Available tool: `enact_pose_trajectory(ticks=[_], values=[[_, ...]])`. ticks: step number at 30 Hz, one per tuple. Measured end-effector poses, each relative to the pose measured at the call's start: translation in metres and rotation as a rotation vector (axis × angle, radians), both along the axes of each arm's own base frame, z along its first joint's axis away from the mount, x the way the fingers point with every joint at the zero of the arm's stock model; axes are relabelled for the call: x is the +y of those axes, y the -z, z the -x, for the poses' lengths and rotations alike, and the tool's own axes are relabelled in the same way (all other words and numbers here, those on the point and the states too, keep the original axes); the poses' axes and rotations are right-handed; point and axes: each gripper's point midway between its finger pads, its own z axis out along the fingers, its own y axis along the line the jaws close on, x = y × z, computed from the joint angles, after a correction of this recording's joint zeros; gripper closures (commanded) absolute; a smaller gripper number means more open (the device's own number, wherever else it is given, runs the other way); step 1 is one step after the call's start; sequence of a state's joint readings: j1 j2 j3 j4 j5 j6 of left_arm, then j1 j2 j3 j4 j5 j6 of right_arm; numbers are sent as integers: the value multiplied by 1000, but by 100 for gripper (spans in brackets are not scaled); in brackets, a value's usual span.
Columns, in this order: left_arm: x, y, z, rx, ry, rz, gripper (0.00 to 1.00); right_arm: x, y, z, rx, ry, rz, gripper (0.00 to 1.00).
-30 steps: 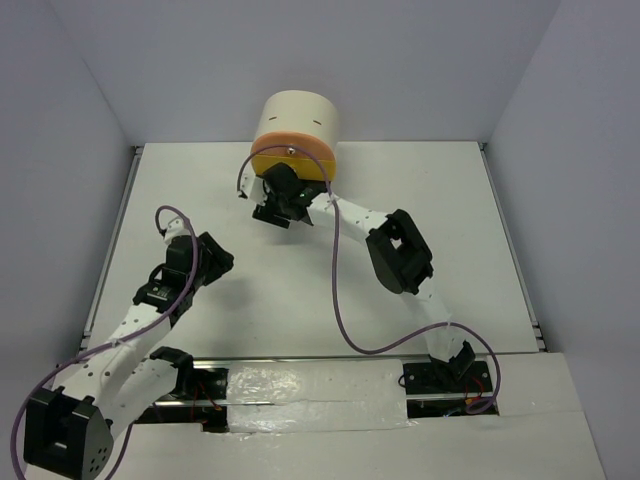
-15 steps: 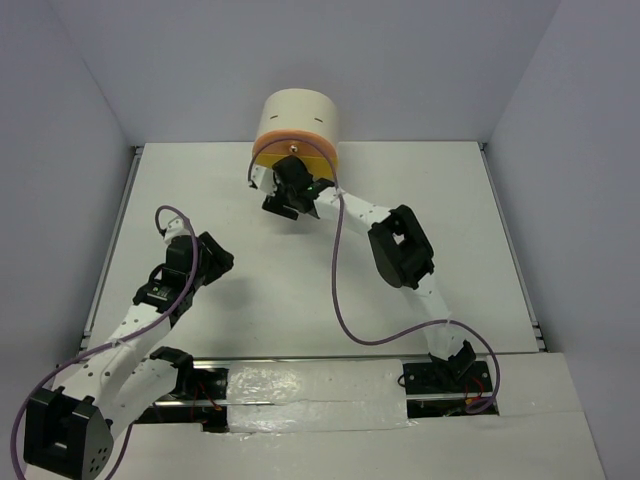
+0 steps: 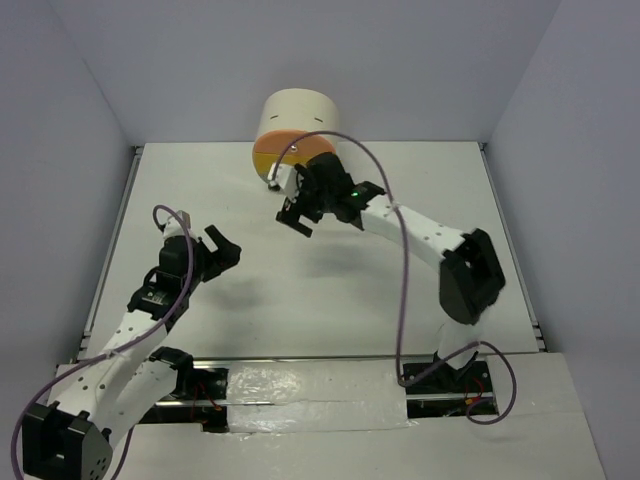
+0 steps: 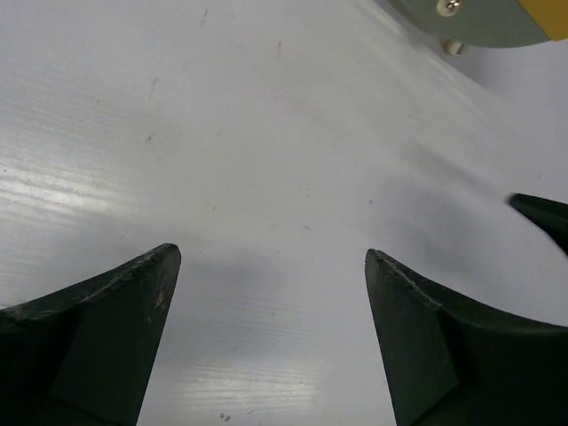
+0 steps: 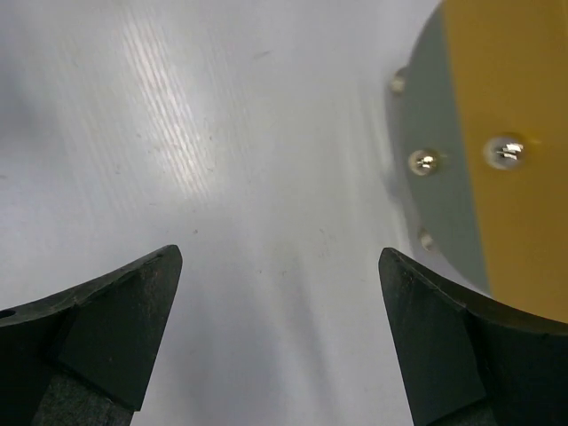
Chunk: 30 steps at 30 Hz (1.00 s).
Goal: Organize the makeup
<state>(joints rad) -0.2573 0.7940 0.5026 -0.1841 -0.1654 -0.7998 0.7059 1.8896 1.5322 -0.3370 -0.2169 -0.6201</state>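
Hovering beside drum-shaped cream cabinet (image 3: 297, 115): right tool (image 5: 280, 266) (wedge fingers (image 5: 89, 337) spread).

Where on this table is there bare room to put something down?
Bare: the far right corner of the table, right of the cabinet; the far left corner; the middle, right of the left end effector. Crowded: directly before the cabinet, where the right end effector hangs.

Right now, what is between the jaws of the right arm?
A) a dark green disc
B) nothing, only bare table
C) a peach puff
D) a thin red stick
B: the right wrist view shows the right arm's jaws wide apart with only white table between them, the yellow drawer off to one side.
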Motion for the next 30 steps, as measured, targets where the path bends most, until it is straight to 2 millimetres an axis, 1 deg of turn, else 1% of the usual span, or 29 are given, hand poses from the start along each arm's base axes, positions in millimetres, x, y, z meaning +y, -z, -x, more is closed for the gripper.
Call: enact_pose_trajectory(ticks=[2, 3, 4, 6, 9, 10, 11, 13, 15, 18, 20, 22, 24, 27, 30], values=[[-2, -9, -1, -29, 23, -1, 1, -9, -46, 13, -27, 30, -87, 0], [-4, -15, -2, -46, 35, -4, 1, -16, -73, 16, -56, 55, -134, 1], [-5, -21, -3, -65, 46, -4, 1, -26, -101, 18, -97, 97, -179, 0], [-8, -36, -7, -108, 68, -7, 1, -49, -149, 19, -179, 178, -260, 0], [-13, -60, -12, -169, 102, -7, 1, -95, -202, 25, -235, 277, -372, 0], [-14, -68, -13, -188, 111, -5, 1, -109, -209, 22, -241, 309, -387, 0], [-16, -75, -14, -202, 121, -4, 1, -126, -214, 19, -240, 351, -411, 0], [-19, -90, -15, -236, 145, -6, 1, -155, -213, 17, -215, 425, -436, 0], [-21, -102, -16, -262, 161, -6, 1, -181, -198, 16, -170, 503, -441, 0], [-23, -119, -17, -297, 177, -13, 1, -213, -174, 21, -110, 614, -448, 0], [-24, -127, -17, -313, 189, -23, 1, -231, -166, 26, -92, 685, -461, 0], [-24, -132, -18, -323, 195, -26, 1, -243, -165, 33, -95, 734, -480, 0], [-25, -134, -17, -323, 203, -24, 1, -251, -169, 45, -112, 755, -502, 0], [-27, -133, -15, -313, 212, -22, 1, -260, -176, 60, -141, 777, -545, 0], [-27, -132, -11, -305, 218, -19, 1, -271, -177, 68, -157, 812, -567, 0]])
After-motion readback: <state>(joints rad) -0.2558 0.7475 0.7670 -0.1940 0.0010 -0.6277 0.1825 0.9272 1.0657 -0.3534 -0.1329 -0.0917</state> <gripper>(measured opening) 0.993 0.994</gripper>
